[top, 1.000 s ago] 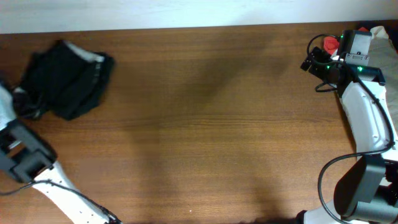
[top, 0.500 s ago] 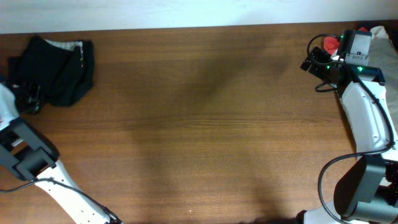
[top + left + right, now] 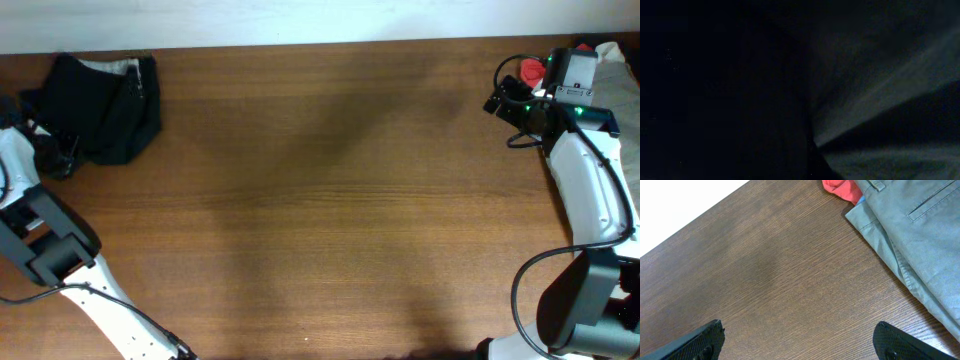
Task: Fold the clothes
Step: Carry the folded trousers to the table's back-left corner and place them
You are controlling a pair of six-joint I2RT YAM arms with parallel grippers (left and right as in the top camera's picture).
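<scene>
Fabric fills the left wrist view almost wholly, dark and close, so I cannot tell whether the left fingers (image 3: 52, 156) are spread or pinched on anything. From above they sit at the near-left edge of the black garment (image 3: 105, 110), touching it or very nearly. That garment lies bunched in the far left corner of the tabletop (image 3: 320, 200), with a strip of pale lining (image 3: 122, 68) showing along its back edge, which lies right by the back rim of the tabletop. It is not yet spread flat, so I would judge the folding barely begun. The right fingers (image 3: 706, 339) stand wide apart over bare wood, holding nothing, well across from the garment. Just beside them lies a grey garment (image 3: 920, 235), and a red cloth (image 3: 842, 190) peeks out from under it. The main risk, as I see it, is the corner. A tug toward the back or the left could drag the heap over the rim. A blind pinch with the camera smothered may also catch several layers at once, leaving the cloth twisted instead of opened. The right arm could also close on the wrong clothing, being so near that pile. By my count there are one black garment, one grey garment, one red cloth and two arms.
</scene>
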